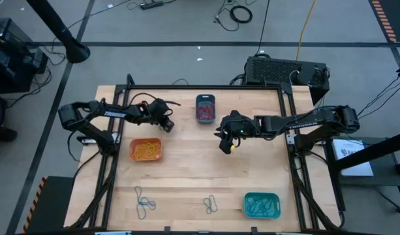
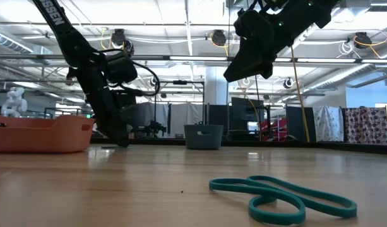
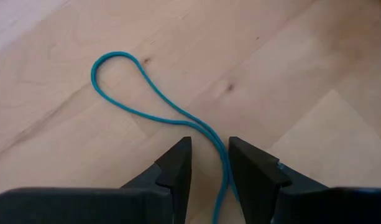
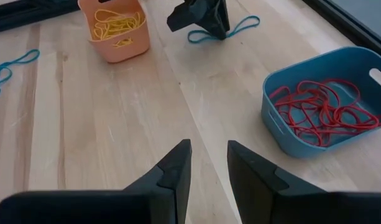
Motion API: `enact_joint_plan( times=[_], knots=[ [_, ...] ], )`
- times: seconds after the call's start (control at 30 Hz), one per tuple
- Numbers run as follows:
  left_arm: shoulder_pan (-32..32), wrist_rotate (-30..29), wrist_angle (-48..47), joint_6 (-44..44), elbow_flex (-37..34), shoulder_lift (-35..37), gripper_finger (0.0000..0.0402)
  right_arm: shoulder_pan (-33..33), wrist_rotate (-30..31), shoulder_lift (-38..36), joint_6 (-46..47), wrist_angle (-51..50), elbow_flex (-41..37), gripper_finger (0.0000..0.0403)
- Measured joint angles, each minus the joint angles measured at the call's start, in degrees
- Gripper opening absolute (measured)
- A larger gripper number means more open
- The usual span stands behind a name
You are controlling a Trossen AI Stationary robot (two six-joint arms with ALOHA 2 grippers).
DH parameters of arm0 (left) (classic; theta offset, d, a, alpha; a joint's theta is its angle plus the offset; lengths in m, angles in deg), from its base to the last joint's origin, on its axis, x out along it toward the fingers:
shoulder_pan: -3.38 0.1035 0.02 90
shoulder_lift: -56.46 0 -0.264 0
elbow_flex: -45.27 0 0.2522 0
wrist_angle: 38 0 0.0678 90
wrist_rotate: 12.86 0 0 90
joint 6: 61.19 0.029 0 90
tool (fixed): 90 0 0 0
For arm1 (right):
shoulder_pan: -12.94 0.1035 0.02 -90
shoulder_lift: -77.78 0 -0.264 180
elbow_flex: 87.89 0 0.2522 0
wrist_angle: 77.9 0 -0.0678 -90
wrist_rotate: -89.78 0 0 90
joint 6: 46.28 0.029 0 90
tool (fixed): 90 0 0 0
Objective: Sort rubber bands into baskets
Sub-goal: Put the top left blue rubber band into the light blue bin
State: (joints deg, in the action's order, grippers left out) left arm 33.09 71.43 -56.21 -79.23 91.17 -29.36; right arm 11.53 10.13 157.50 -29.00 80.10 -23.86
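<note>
My left gripper (image 3: 210, 163) is down at the table between the orange basket (image 1: 145, 149) and the dark blue basket (image 1: 205, 108). It is open, one finger on each side of a teal rubber band (image 3: 143, 99) that lies flat on the wood. The right wrist view shows the same gripper (image 4: 202, 18) over that band (image 4: 240, 28). My right gripper (image 4: 209, 162) hangs open and empty above the table's middle (image 1: 227, 140). The orange basket holds yellow bands, the blue basket (image 4: 327, 112) red bands, and the turquoise basket (image 1: 261, 205) teal bands. My left gripper comes down slanting onto the teal band with two strands between its open fingers. Those strands run close along one finger's inner side, and I cannot tell whether they touch. The band's loop end (image 3: 109, 62) lies flat on the table ahead of the fingers.
Two more bunches of teal bands lie loose near the front edge (image 1: 144, 202) (image 1: 211, 205), and the low view has one of them large in the foreground (image 2: 281, 195). A black frame (image 1: 288, 130) runs around the table. Bare wood lies between the baskets.
</note>
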Motion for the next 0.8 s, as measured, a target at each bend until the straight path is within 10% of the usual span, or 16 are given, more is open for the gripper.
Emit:
enact_joint_plan(
  times=[0.37, 0.8],
  knots=[
    [0.02, 2.5, 0.31, 1.37, 0.15, -1.82, 0.0111, 0.0, 0.0, 0.0, 0.0, -0.04, 0.0, 0.0098],
    [-0.44, 2.68, 0.36, 3.9, 0.56, -2.22, 0.0007, 0.38, -0.09, 0.0, 0.02, -1.25, 0.0, 0.0098]
  ],
)
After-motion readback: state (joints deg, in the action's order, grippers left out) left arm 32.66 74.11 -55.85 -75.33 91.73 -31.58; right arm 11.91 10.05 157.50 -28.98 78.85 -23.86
